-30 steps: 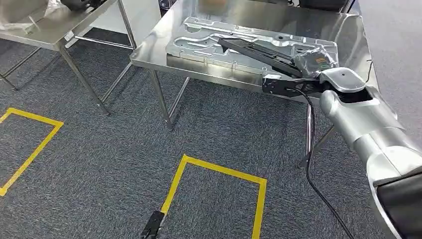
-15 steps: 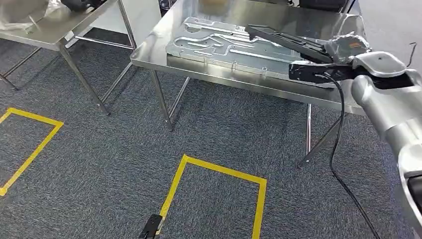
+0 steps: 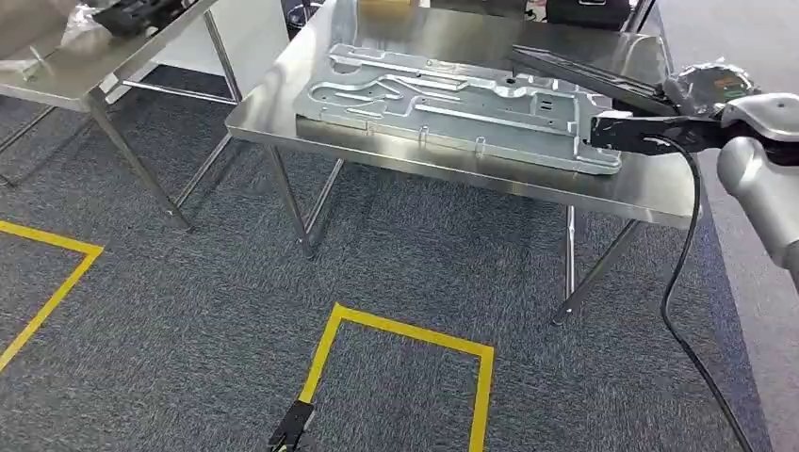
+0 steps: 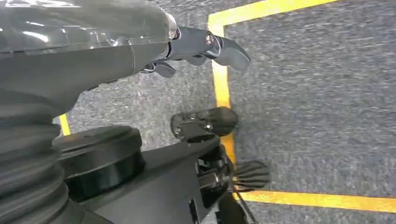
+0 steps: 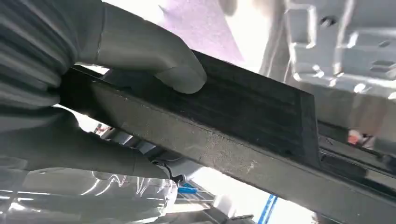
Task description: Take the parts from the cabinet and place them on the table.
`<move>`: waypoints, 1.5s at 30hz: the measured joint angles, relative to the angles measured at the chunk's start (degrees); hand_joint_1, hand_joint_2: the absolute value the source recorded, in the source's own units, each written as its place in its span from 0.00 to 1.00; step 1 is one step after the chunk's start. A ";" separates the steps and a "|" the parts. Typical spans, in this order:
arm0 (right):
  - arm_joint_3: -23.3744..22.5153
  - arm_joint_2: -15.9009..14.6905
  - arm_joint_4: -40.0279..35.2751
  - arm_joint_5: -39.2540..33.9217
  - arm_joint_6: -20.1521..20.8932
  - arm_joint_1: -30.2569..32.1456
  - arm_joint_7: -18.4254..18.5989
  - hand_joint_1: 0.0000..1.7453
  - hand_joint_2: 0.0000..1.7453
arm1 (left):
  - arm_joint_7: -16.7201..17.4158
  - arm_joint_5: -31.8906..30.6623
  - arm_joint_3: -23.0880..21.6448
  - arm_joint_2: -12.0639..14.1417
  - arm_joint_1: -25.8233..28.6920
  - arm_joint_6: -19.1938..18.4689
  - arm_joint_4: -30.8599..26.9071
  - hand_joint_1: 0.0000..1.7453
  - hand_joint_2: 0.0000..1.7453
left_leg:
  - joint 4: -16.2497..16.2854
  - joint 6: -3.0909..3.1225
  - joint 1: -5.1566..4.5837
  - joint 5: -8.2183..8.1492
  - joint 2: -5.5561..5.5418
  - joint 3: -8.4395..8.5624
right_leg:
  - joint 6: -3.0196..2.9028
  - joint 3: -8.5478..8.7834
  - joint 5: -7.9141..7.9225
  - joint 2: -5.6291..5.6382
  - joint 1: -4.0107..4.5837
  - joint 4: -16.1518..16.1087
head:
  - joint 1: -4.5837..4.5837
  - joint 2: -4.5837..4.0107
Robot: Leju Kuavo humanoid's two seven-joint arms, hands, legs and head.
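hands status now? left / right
Left hand: hangs over the carpet, holding nothing; fingers look loosely apart.
Right hand: grips the long black part above the steel table.

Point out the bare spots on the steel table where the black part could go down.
The steel table is mostly covered by the large stamped silver metal plate. Bare strips lie along the front edge below the plate, at the right end, and behind it. The right hand holds the long black part over the right end.
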 joint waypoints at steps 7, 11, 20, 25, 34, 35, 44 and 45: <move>-0.13 -2.01 -1.25 -0.74 -0.07 0.61 -1.16 1.00 1.00 | 0.11 0.09 -0.04 0.07 -0.10 0.90 0.00 0.00 1.00 | 9.53 -2.30 0.14 2.33 0.01 -4.20 | -5.27 2.84 -5.07 1.02 1.18 -0.77 | -0.13 0.00; -0.07 -2.12 -1.25 -0.94 0.15 3.15 -1.62 1.00 1.00 | 0.15 0.26 -0.04 0.09 0.91 1.42 0.00 0.00 1.00 | 17.65 -1.93 -0.23 -6.36 -0.35 -13.06 | -5.74 7.58 -8.06 2.23 1.66 -1.78 | -0.18 0.00; -0.33 -2.69 -1.60 -4.20 1.44 3.52 -1.61 1.00 1.00 | 1.38 0.68 0.00 0.26 0.60 1.99 0.09 0.00 1.00 | 0.79 2.59 -2.75 13.06 -2.37 -13.13 | -3.98 14.83 -14.74 3.89 2.50 -2.90 | -0.66 0.02; -1.05 0.11 -1.16 -5.60 -1.48 4.84 -0.48 1.00 1.00 | 1.40 0.09 -0.09 -0.17 -0.86 1.71 -0.02 0.00 1.00 | -1.14 2.93 -2.13 10.91 -2.10 -10.18 | -2.73 4.78 -20.84 1.73 2.30 13.89 | -0.70 0.00; -0.98 6.01 0.79 -4.85 -3.50 7.67 -0.33 1.00 1.00 | -0.20 2.47 0.26 -0.85 -1.04 1.64 -0.02 0.00 1.00 | 0.85 2.01 -2.35 8.00 -2.53 -8.96 | -4.19 4.50 -6.64 1.27 2.26 -0.68 | -0.68 0.00; -0.98 6.25 0.94 -4.79 -3.45 7.50 -0.37 1.00 1.00 | -0.22 2.60 0.35 -0.85 -0.92 1.84 0.00 0.00 1.00 | 0.89 1.98 -2.27 7.99 -2.51 -8.89 | -4.27 4.49 -6.68 1.28 2.34 -0.68 | -0.74 0.02; -1.11 5.93 2.49 -4.39 -3.32 6.15 -0.83 1.00 1.00 | 0.39 3.08 1.40 -0.81 -0.58 2.73 0.00 0.00 1.00 | 0.54 1.30 -2.08 7.86 -2.24 -8.62 | -4.80 4.55 -6.83 1.61 2.57 -0.64 | -0.72 0.00; -1.11 5.57 2.60 -4.19 -3.32 6.14 -1.07 1.00 1.00 | 0.59 3.06 1.40 -0.81 -0.43 2.91 0.00 0.00 1.00 | 0.55 1.30 -2.09 7.86 -2.25 -8.62 | -4.80 4.57 -6.83 1.60 2.56 -0.64 | -0.72 0.00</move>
